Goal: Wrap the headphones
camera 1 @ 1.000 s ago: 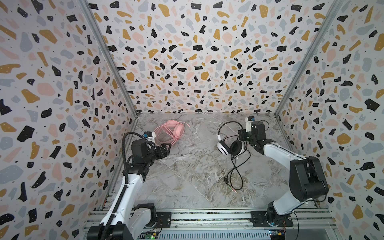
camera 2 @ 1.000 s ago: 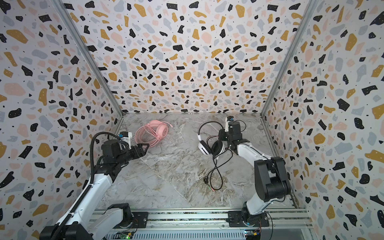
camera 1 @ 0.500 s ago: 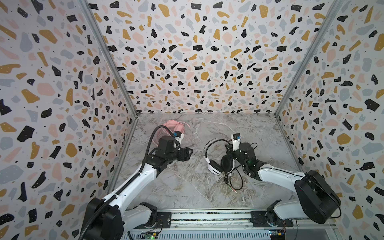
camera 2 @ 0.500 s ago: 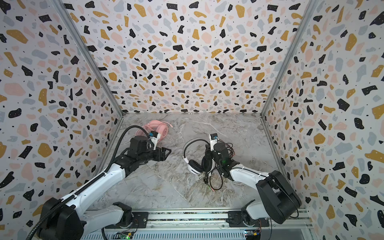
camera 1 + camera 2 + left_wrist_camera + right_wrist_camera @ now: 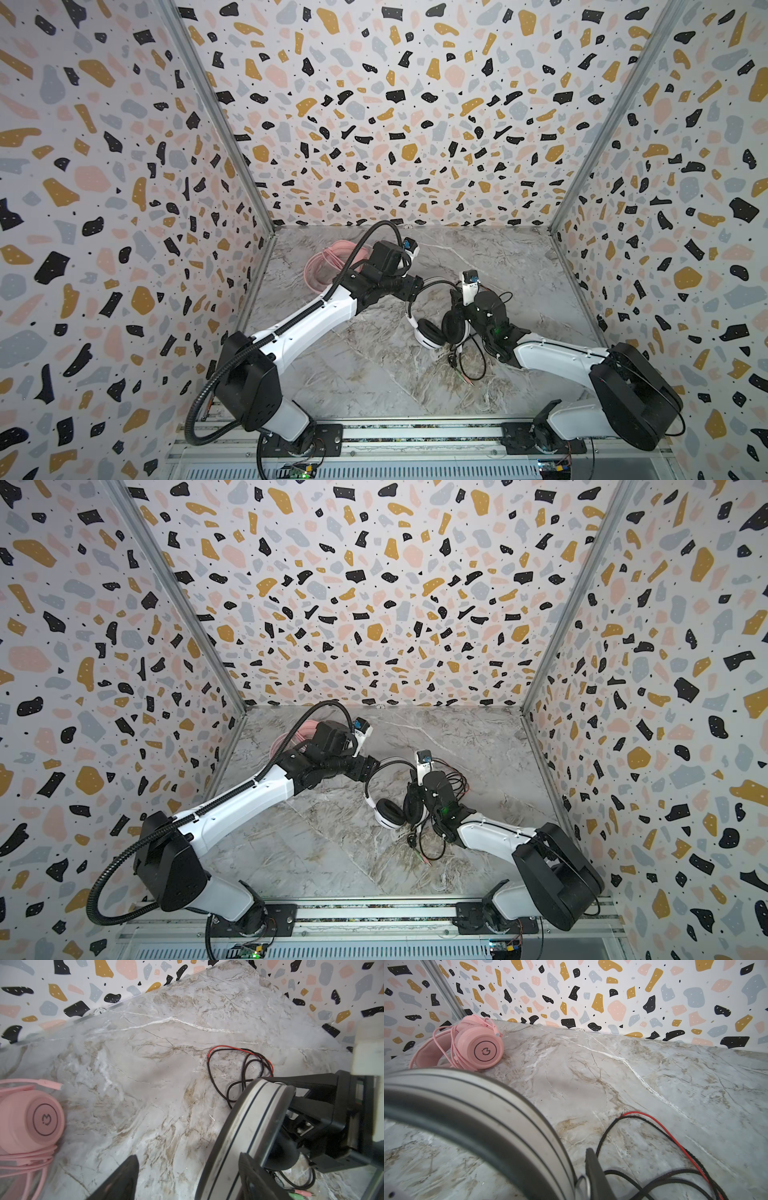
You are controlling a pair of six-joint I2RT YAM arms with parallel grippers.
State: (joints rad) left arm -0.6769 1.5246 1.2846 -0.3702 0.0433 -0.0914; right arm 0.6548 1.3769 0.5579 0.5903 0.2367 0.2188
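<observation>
The white-and-black striped headphones (image 5: pixel 430 332) (image 5: pixel 388 812) stand on their ear cups mid-table, band (image 5: pixel 239 1136) (image 5: pixel 488 1109) arching upward. My right gripper (image 5: pixel 458 309) (image 5: pixel 416 789) (image 5: pixel 577 1184) is shut on them by the right-hand ear cup; only one finger (image 5: pixel 596 1174) shows. My left gripper (image 5: pixel 417 286) (image 5: pixel 372 766) (image 5: pixel 187 1176) is open, the band standing between its fingers (image 5: pixel 255 1178), close to one of them. Their black cable (image 5: pixel 469 361) (image 5: pixel 239 1068) (image 5: pixel 675 1157) lies loose in loops. The pink headphones (image 5: pixel 328 266) (image 5: pixel 286 739) (image 5: pixel 31 1122) (image 5: pixel 477 1049) lie at the back left with their pink cable wound round them.
The marble table (image 5: pixel 332 374) is boxed in by terrazzo-patterned walls (image 5: pixel 395 124) on three sides. The black cable's plugs (image 5: pixel 465 376) (image 5: pixel 299 1192) lie in front of the ear cups. A red strand (image 5: pixel 654 1118) runs along the cable.
My right gripper has carried the striped headphones from the back right to mid-table. My left arm has swung from beside the pink headphones over to the striped band, still open.
</observation>
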